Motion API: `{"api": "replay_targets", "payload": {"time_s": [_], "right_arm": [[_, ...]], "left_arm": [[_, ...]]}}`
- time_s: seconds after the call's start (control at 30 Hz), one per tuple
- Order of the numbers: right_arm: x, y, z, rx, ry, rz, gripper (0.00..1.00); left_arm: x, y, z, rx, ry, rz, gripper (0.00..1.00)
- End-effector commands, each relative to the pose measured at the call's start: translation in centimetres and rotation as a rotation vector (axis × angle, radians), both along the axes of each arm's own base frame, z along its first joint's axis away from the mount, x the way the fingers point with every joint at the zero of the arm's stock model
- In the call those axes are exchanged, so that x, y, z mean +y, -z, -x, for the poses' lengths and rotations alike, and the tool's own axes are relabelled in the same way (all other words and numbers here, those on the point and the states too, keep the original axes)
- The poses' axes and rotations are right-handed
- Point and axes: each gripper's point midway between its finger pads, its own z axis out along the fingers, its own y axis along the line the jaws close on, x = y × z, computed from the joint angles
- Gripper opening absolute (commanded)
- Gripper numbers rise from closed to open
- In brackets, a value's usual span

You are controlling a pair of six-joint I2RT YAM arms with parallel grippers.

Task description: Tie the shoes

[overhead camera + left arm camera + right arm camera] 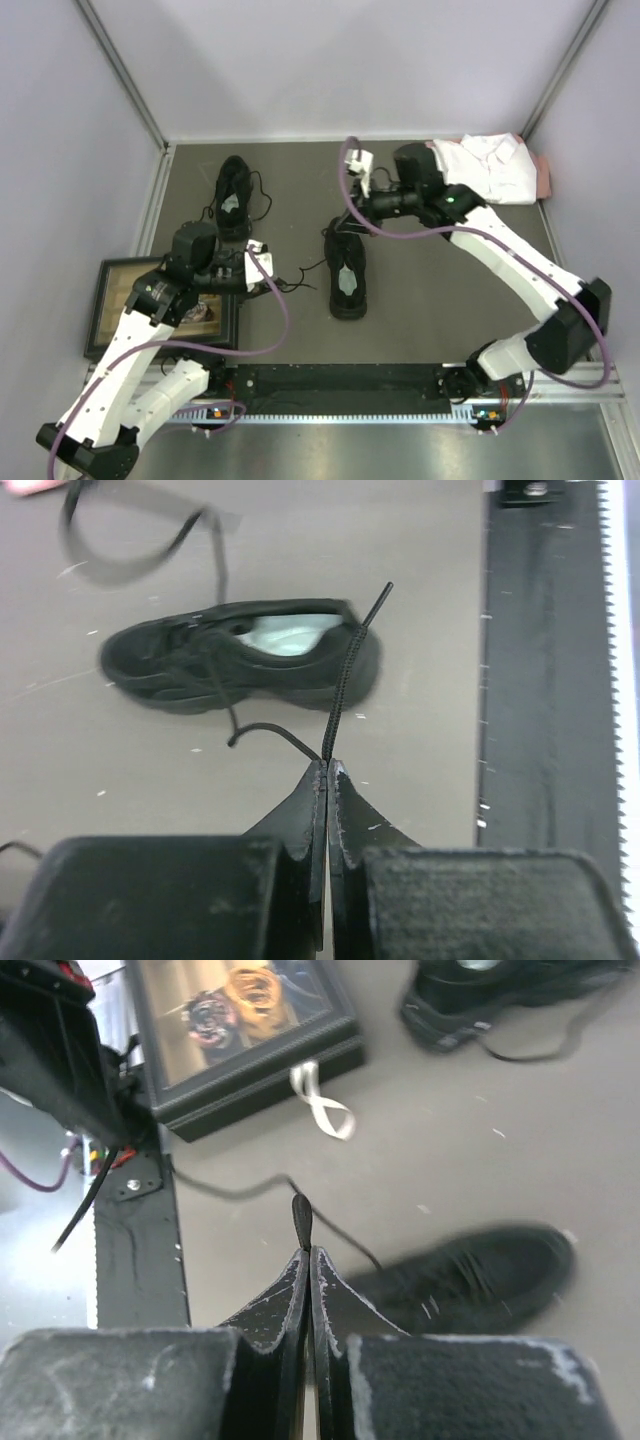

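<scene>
Top external view shows one black shoe (347, 272) centred on the table (430, 290), pale grey insole showing, its twin (233, 196) at ten o'clock. My left claw (327, 770) is pinched closed on a thin lace (345, 680); my right claw (303, 1253) clamps another lace tip (301, 1218), the shoe beyond blurred.

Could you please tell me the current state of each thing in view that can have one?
Left tool: shut on a lace end.
Right tool: shut on a lace tip.
Near shoe: upright, untied.
Far shoe: upright, untied, untouched.
White shirt: folded.
Display box: lying flat, lid apparently shut.
</scene>
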Motion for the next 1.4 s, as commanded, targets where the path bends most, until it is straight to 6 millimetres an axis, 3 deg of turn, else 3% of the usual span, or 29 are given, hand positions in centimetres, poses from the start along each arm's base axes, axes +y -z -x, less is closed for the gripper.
{"api": "replay_targets", "payload": {"time_s": [0.0,0.13,0.23,0.27,0.33,0.37,0.63,0.7,0.77,0.8,0.87,0.9,1.0,1.1,1.17,1.27,1.3,1.37], "right_arm": [[5.4,-2.2,0.2,-0.058,-0.073,-0.077,0.00],[9.2,-0.1,0.4,-0.036,-0.099,-0.064,0.00],[11.5,2.3,0.5,-0.021,-0.119,-0.044,0.00],[12.2,4.1,0.3,0.006,-0.124,-0.016,0.00],[13.2,5.1,0.5,0.028,-0.139,-0.003,0.00],[13.7,6.7,0.3,0.056,-0.142,0.018,0.00],[14.8,11.4,0.2,0.151,-0.161,0.081,0.00],[14.7,11.4,0.4,0.164,-0.172,0.088,0.00],[14.6,10.4,0.8,0.165,-0.178,0.084,0.14],[14.5,9.9,0.8,0.163,-0.176,0.081,0.30],[14.0,7.6,1.0,0.141,-0.168,0.055,0.46],[13.6,6.5,0.6,0.137,-0.154,0.039,0.60],[12.1,2.8,0.2,0.124,-0.138,-0.017,0.73],[9.5,-0.2,-1.4,0.096,-0.088,-0.055,0.75],[7.2,-2.0,-2.5,0.075,-0.036,-0.073,0.76],[3.5,-1.6,-3.9,0.058,0.037,-0.046,0.76],[2.4,-2.4,-3.8,0.029,0.050,-0.051,0.76],[-0.2,-1.1,-4.4,0.064,0.106,-0.013,0.76]], "left_arm": [[-0.1,-0.8,3.2,0.041,0.129,0.009,0.00],[0.2,-0.4,4.2,0.073,0.146,-0.001,0.00],[0.1,-0.4,5.0,0.119,0.164,0.011,0.00],[0.1,-0.4,5.1,0.131,0.165,0.012,0.00],[0.1,-0.2,5.4,0.145,0.176,0.015,0.00],[0.0,-0.1,5.6,0.150,0.187,0.015,0.00],[-0.2,1.1,6.4,0.198,0.242,0.013,0.00],[-0.3,1.2,6.3,0.197,0.248,0.010,0.00],[-0.4,1.1,6.0,0.198,0.246,0.010,0.00],[-0.5,0.9,5.9,0.213,0.235,0.014,0.00],[-1.0,0.4,4.8,0.186,0.212,0.036,0.00],[-1.1,0.2,4.6,0.210,0.184,0.045,0.00],[-2.0,-1.1,2.9,0.190,0.133,0.102,0.00],[-2.9,-2.5,0.3,0.215,0.029,0.166,0.00],[-3.5,-3.3,-2.6,0.190,-0.061,0.195,0.00],[-3.9,-3.3,-6.6,0.245,-0.225,0.214,0.00],[-4.1,-4.1,-8.2,0.245,-0.271,0.247,0.00],[-3.9,-3.0,-11.8,0.287,-0.398,0.238,0.00]]}}
